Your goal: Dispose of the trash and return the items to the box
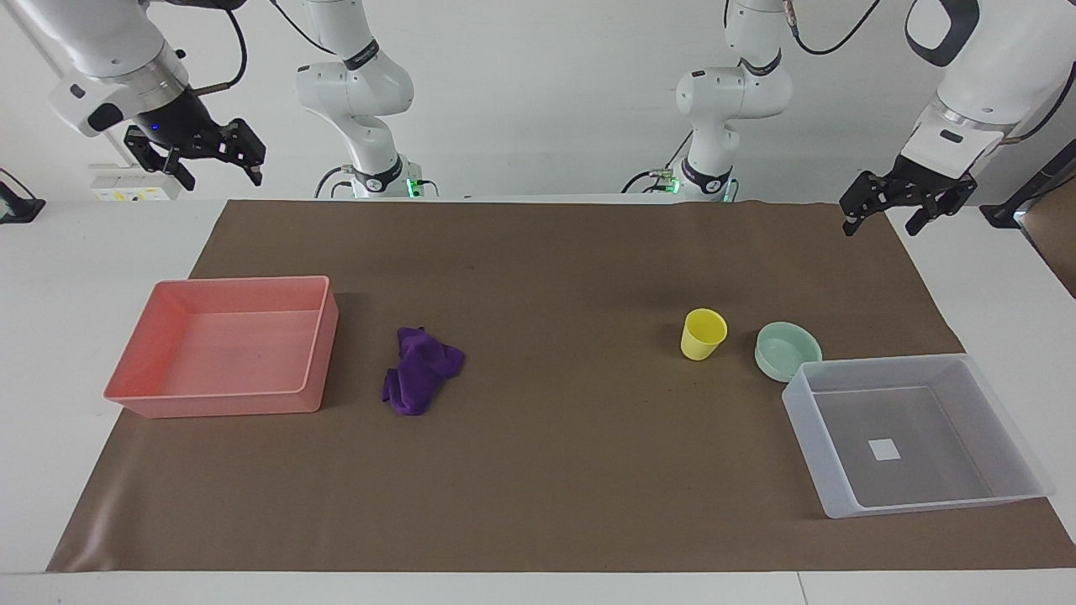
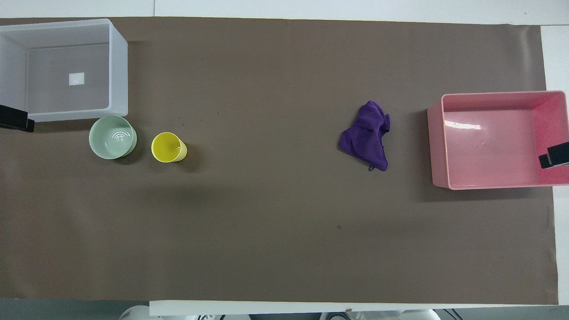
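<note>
Two grippers, left (image 1: 906, 217) and right (image 1: 214, 165), hang open and empty, cut off overhead; translucent whitish-grey rectangular plastic bin (image 1: 807, 428) corner cropped; yellow plastic cup (image 1: 702, 334) and mint-green round bowl (image 1: 787, 349) upright.

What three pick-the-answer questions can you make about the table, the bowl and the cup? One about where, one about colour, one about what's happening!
1. Where is the green bowl?
A. in the pink tray
B. beside the grey box
C. on the purple cloth
2. What colour is the cup?
A. yellow
B. red
C. blue
3. What is in the grey box?
A. the cup
B. the bowl
C. neither

Answers: 1 B, the bowl sits against the box's corner. 2 A, it is plainly yellow. 3 C, cup and bowl both stand on the mat.
</note>
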`<state>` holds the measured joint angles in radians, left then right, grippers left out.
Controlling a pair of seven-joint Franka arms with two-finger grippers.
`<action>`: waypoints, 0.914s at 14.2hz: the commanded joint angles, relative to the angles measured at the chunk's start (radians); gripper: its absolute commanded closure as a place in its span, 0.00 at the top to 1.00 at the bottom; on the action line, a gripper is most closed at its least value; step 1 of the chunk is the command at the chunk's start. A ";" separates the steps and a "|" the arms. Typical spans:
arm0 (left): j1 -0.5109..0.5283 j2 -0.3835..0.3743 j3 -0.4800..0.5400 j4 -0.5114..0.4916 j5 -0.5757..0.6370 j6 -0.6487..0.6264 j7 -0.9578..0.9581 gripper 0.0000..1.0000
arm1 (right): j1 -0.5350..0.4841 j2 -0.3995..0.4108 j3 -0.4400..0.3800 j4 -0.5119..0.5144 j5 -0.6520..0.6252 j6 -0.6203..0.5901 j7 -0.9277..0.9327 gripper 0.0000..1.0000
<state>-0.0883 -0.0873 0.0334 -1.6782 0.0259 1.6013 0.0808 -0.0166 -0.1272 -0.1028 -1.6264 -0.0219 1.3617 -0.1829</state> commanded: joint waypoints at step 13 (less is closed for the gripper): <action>0.002 -0.163 0.006 -0.504 -0.009 0.371 -0.079 1.00 | 0.064 -0.005 -0.001 -0.119 0.073 0.207 0.003 1.00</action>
<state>-0.0862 -0.1533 0.0371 -1.9511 0.0259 1.8127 0.0327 0.0055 -0.1326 -0.1012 -1.6715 0.0349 1.4858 -0.1831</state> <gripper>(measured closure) 0.000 0.000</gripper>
